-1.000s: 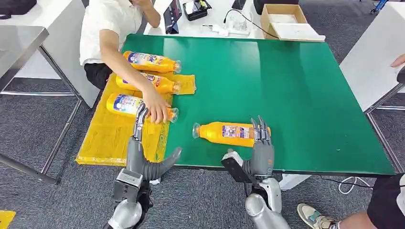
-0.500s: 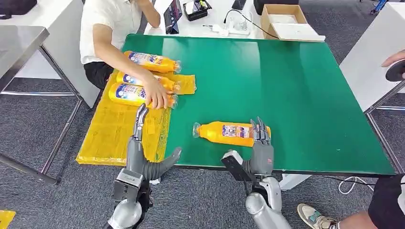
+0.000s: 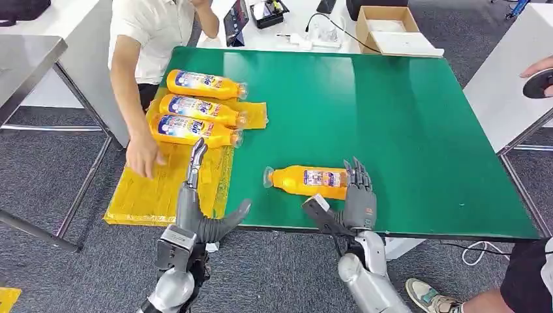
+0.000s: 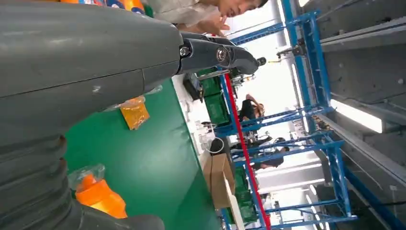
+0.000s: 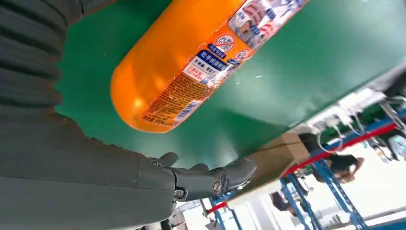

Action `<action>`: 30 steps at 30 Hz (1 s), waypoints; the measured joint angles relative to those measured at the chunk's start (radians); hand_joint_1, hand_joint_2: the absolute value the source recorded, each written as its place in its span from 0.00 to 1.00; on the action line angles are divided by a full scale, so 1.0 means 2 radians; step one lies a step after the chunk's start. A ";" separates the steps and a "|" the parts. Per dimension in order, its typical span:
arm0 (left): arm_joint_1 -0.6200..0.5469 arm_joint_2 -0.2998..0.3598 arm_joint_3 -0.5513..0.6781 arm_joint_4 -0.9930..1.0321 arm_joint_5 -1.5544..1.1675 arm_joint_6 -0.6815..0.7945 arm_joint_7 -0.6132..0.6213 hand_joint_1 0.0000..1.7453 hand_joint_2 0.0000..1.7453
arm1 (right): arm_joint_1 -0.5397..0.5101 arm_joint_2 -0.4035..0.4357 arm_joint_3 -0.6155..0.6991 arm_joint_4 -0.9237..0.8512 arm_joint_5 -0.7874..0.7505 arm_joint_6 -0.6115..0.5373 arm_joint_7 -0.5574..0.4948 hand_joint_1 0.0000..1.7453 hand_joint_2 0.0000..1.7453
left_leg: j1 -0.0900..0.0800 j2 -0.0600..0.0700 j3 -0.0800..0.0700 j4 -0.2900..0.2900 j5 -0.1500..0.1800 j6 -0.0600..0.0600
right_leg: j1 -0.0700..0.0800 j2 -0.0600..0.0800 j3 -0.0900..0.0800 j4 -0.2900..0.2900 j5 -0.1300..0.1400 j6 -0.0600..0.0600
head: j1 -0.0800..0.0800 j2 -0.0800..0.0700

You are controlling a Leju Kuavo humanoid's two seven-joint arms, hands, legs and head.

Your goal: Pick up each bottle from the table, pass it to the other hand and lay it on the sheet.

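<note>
Since the earlier frames the person's hand (image 3: pixel 143 156) had let go of the third bottle (image 3: pixel 194 130) and drawn back to the sheet's (image 3: pixel 153 189) left edge; that bottle had shifted up against the second (image 3: pixel 199 109). The left hand (image 3: pixel 195 195) reached over the sheet's near right part, fingers straight and apart, thumb out — holding nothing. The right hand (image 3: pixel 357 199) stood at the table's (image 3: pixel 404 117) near edge, fingers spread and upright, just beside the base of the lone bottle (image 3: pixel 306 182) lying on the green — not gripping it. Three bottles lay side by side on the sheet; the first (image 3: pixel 204 84) lay at its far edge.
</note>
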 measured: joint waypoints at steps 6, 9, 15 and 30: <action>-0.006 0.000 -0.001 0.006 0.001 -0.005 0.003 0.00 1.00 | -0.014 0.000 0.000 0.018 0.008 0.006 0.008 0.00 1.00 | 0.000 0.000 0.000 0.000 0.000 0.000 | 0.000 0.000 0.000 0.000 0.000 0.000 | 0.000 0.000; -0.014 -0.001 -0.005 0.013 0.026 -0.037 0.027 0.00 1.00 | -0.032 -0.001 0.001 0.042 0.037 0.033 0.050 0.00 1.00 | 0.000 0.000 0.000 0.000 0.000 0.000 | 0.000 0.000 0.000 0.000 0.000 0.000 | 0.000 0.000; -0.037 -0.013 -0.006 0.054 0.057 -0.089 0.066 0.00 1.00 | -0.101 -0.015 0.004 0.124 0.122 0.084 0.180 0.00 1.00 | 0.000 0.000 0.000 0.000 0.000 0.000 | 0.000 0.000 0.000 0.000 0.000 0.000 | 0.000 0.000; -0.048 -0.021 -0.006 0.075 0.054 -0.084 0.066 0.00 1.00 | -0.123 -0.022 0.003 0.159 0.118 0.118 0.172 0.00 1.00 | 0.000 0.000 0.000 0.000 0.000 0.000 | 0.000 0.000 0.000 0.000 0.000 0.000 | 0.000 0.000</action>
